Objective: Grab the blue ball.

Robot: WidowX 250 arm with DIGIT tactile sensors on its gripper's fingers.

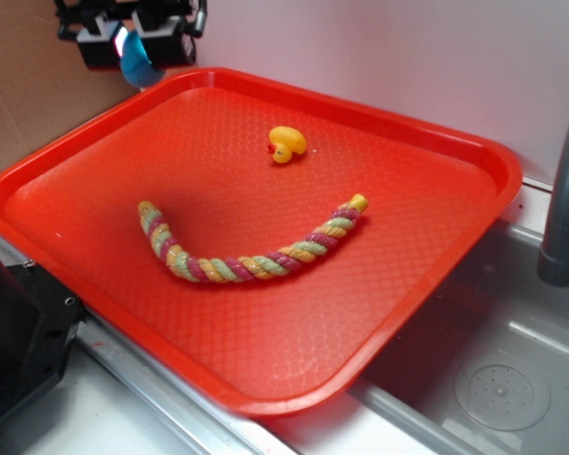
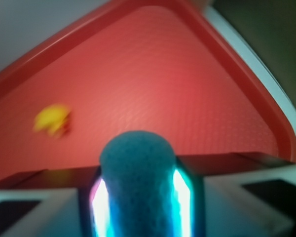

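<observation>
1. Already, the blue ball (image 1: pixel 137 64) is seen clamped in the gripper (image 1: pixel 136 43), raised above the far left corner of the red tray (image 1: pixel 427 284); in the wrist view the ball (image 2: pixel 137 177) fills the gap between the two lit fingers (image 2: pixel 99 207), which press it on either side.
2. The pincer is therefore closed to a narrow span around the ball, and no space is visible between pads and knitted surface.
3. The ball is held clear of the tray floor, so the grab is judged to be essentially done; only a secure lift remains to be confirmed.
4. The soft, crocheted texture is judged to give under pressure, which would explain why the ball bulges out past the fingertips instead of sitting round.
5. The arm is posed high at the top left of the exterior view, with only its black wrist body and the gripper visible; the rest is cut off by the frame.
6. The yellow duck (image 1: pixel 286 144) lies towards the tray's far edge, well apart from the gripper, and appears blurred in the wrist view (image 2: pixel 52 120).
7. The twisted rope toy (image 1: pixel 247 258) is curved across the tray's middle, untouched, and is not needed for the task.
</observation>
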